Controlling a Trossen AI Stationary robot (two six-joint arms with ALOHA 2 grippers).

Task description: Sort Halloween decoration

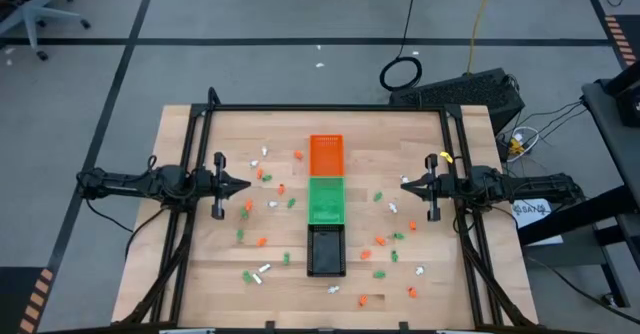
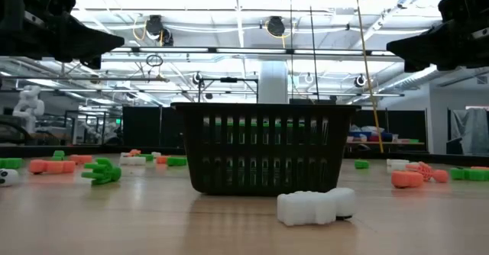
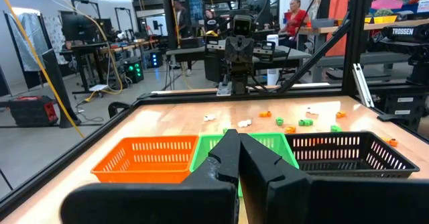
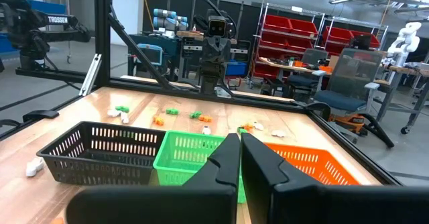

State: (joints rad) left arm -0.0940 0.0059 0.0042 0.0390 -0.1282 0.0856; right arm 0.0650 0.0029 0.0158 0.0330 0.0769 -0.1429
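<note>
- My left gripper (image 1: 246,185) is closed on nothing, hovering above the table's (image 1: 200,264) left side, pointing toward the centre.
- My right gripper (image 1: 405,184) is likewise closed and empty, facing it from the right side.
- The Halloween decoration (image 1: 262,271) lies scattered loose on the wood on both sides of the trays.
- Orange tray (image 1: 326,157), green tray (image 1: 326,200) and black tray (image 1: 326,250) stand in one line down the middle.

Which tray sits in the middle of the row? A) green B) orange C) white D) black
A: in the high view the green tray lies between the orange tray and the black tray, end to end down the table's centre.
</note>
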